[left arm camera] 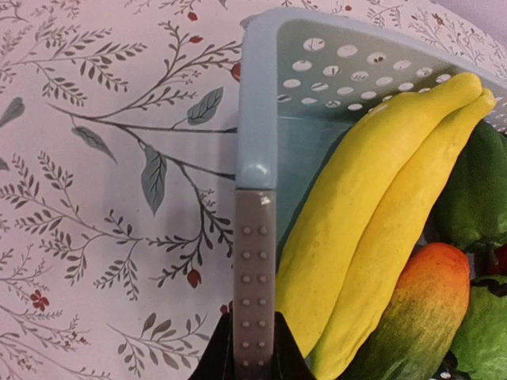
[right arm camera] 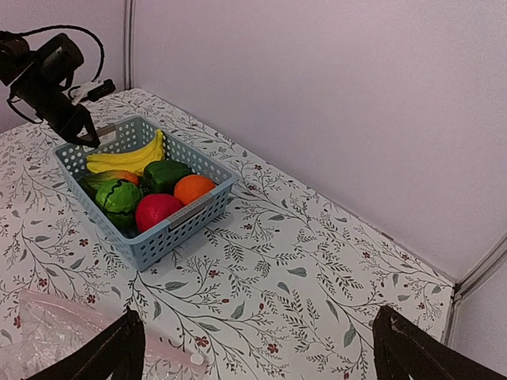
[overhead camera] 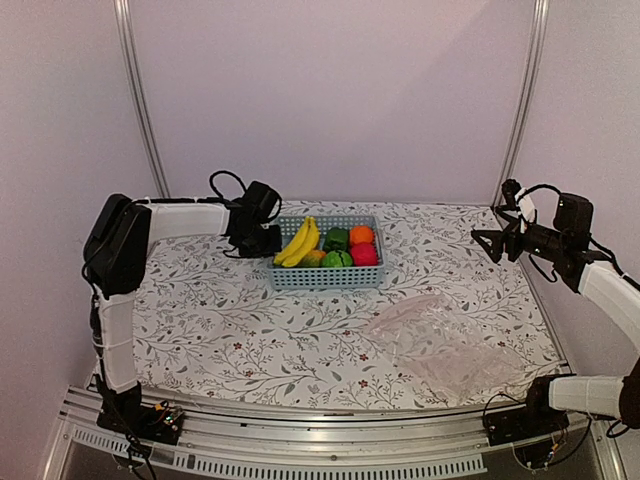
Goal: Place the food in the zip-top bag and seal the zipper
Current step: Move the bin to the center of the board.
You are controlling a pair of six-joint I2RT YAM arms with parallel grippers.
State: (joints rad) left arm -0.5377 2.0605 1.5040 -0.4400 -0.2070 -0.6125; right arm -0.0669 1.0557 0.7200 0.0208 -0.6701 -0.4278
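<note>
The bag [overhead camera: 435, 345] lies flat and empty at the lower right of the top view, on the flowered tabletop [overhead camera: 220, 320], well apart from both end effectors. It is clear and crinkled. Its zipper [right arm camera: 170, 350] shows as a pale pink strip at the lower left of the right wrist view. The bag looks light, limp and slippery, so it would likely slide or collapse under a push. The firmer mouth edge beside the zipper seems the best place to take hold.

Farther back, at centre, the blue basket [overhead camera: 327, 275] holds all the food: bananas [overhead camera: 300, 242] at its left, then mango [overhead camera: 313, 257], pepper [overhead camera: 336, 238], green ball [overhead camera: 337, 259], orange [overhead camera: 361, 234] and red fruit [overhead camera: 364, 254]. They look like hard, glossy, light toys. The round ones may squirt out of a pinch, while the bananas offer a narrow middle to grasp.

The left end effector [overhead camera: 268, 242] is at the basket's left wall, its fingers drawn nearly together and seemingly pinching the rim there. The right end effector [overhead camera: 487, 243], at the right of the frame, hangs above the tabletop with fingers spread wide, holding nothing.
</note>
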